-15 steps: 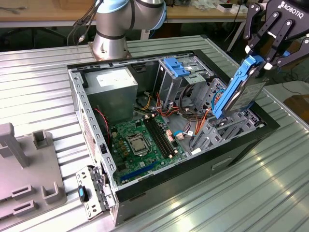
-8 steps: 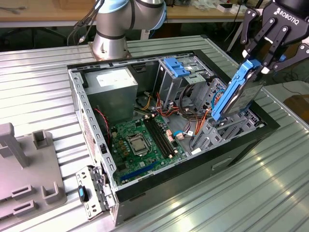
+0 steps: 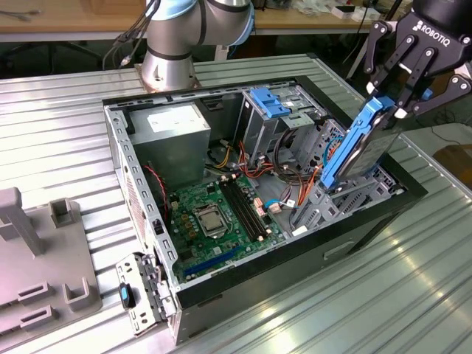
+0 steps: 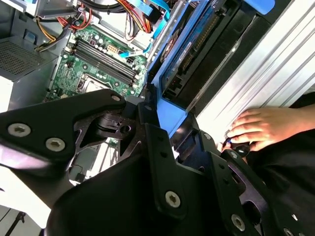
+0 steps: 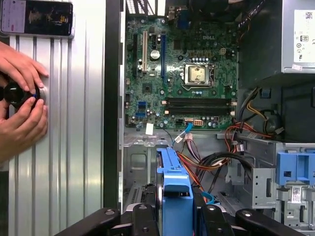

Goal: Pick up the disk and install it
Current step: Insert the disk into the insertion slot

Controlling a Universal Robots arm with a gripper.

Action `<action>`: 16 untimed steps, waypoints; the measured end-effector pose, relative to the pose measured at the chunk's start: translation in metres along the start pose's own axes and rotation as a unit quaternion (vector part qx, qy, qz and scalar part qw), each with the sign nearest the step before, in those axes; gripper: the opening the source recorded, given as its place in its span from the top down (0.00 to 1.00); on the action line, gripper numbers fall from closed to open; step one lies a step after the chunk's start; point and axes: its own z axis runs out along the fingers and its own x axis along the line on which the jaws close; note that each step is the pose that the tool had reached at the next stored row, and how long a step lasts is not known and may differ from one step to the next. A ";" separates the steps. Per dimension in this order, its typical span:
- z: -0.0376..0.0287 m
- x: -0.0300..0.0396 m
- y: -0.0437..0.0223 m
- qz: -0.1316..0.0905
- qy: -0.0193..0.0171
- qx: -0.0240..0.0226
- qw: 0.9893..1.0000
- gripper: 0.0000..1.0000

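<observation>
Disk, flat grey metal hard drive in a bright blue plastic carrier (image 3: 360,151): held on end and tilted, its upper end clamped between the fingers of the black robot gripper (image 3: 387,105). Its lower end is down among the grey metal drive bays (image 3: 317,203) of the open black computer case (image 3: 118,133).
Pickup: done.
Installation: judged partial; most of the drive stands above the bay, not seated.
Green motherboard (image 3: 214,214): alongside.
Person's hands (image 5: 19,66): on the ribbed metal table (image 5: 83,147), outside the case.
</observation>
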 end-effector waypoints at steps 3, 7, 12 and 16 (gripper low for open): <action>0.0022 0.0000 0.0000 0.000 0.000 0.000 1.000 0.63; 0.0047 0.0000 0.0000 0.000 0.000 0.000 1.000 0.63; 0.0083 0.0000 0.0000 0.000 0.000 0.000 1.000 0.63; 0.0118 -0.0001 -0.0001 0.000 0.000 -0.001 1.000 0.63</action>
